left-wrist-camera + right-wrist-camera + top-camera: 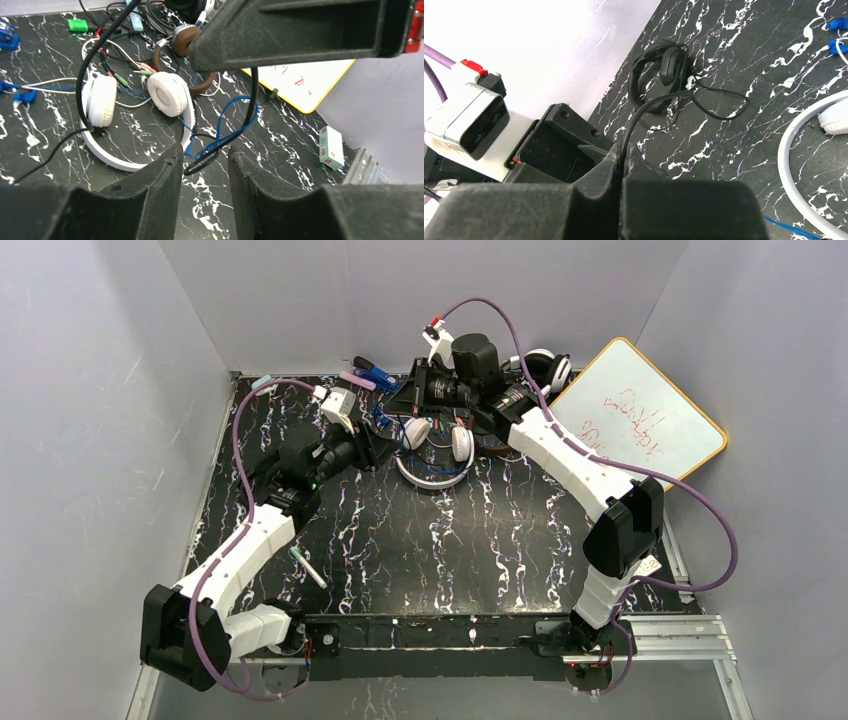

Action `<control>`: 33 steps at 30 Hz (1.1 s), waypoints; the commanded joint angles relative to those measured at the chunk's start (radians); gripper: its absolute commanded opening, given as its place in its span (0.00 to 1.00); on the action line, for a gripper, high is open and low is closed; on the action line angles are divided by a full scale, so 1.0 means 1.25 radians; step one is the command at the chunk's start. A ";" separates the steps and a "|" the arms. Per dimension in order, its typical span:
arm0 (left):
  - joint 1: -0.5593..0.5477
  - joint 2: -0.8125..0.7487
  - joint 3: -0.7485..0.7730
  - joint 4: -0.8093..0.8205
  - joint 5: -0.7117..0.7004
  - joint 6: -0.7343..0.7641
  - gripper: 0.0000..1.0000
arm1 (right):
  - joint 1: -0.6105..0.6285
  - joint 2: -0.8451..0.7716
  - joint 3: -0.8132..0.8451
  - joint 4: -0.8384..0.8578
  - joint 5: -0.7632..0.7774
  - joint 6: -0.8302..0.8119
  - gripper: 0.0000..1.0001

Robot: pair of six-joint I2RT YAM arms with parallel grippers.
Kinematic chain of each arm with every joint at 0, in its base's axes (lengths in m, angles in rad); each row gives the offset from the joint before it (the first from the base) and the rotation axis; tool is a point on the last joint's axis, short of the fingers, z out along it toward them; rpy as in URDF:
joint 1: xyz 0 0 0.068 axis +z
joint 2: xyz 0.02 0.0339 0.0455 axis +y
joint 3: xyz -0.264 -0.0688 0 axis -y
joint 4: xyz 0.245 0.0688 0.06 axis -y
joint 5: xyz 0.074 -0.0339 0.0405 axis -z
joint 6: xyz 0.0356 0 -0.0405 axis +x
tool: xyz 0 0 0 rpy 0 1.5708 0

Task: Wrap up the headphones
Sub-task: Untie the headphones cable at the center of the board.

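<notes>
Left wrist view, L to R: the white headphones (102, 100) lie flat on the black marbled worktop (280, 145), near the middle of its far edge. The cups face each other and the band curves toward the viewer. Thin white, blue and black cords tangle around them. Just beyond sit the brown headphones (186, 41), partly hidden.

The L gripper (205, 150) is raised, jaws at a narrowish gap. A loop of black cord (254, 90) and a blue cord (220, 125) lie btwn them, not pinched as far as this view shows. The black cord rises to the R gripper (623, 156) overhead.

Right wrist view: the R jaws are fully closed on that cord, which runs off to the black headphones (660, 70). These lie by a worktop edge next to the wall; can't tell which edge.

Top external view: a whiteboard (640, 415) leans at the far right corner.

Handling, as a judgement:
- Headsets look light, w/ springy plastic bands and soft cups. The band is the firm place to hold.
- Cords are limp, thin and prob. slick, so they need a near-full pinch.
- Cords will snag on neighbours. Taking the black one alone, clear of the blue, matters.
- A hard tug could drag a headset or strain the cord at the cup.
</notes>
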 commanded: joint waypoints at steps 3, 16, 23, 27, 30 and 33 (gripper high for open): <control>-0.008 0.017 0.053 0.041 0.005 0.069 0.36 | -0.003 -0.041 0.041 0.018 -0.018 0.010 0.01; -0.015 0.066 0.087 0.055 0.031 0.081 0.26 | -0.003 -0.050 0.034 0.028 -0.030 0.020 0.01; -0.025 0.074 0.083 0.086 0.029 0.069 0.42 | -0.003 -0.056 0.025 0.035 -0.029 0.027 0.01; -0.029 0.085 0.076 0.088 0.030 0.065 0.38 | -0.004 -0.059 0.027 0.039 -0.035 0.037 0.01; -0.034 0.097 0.059 0.088 0.013 0.051 0.32 | -0.007 -0.062 0.043 0.042 -0.035 0.044 0.01; -0.041 0.122 0.024 0.091 -0.023 0.010 0.30 | -0.018 -0.070 0.079 0.040 -0.030 0.049 0.01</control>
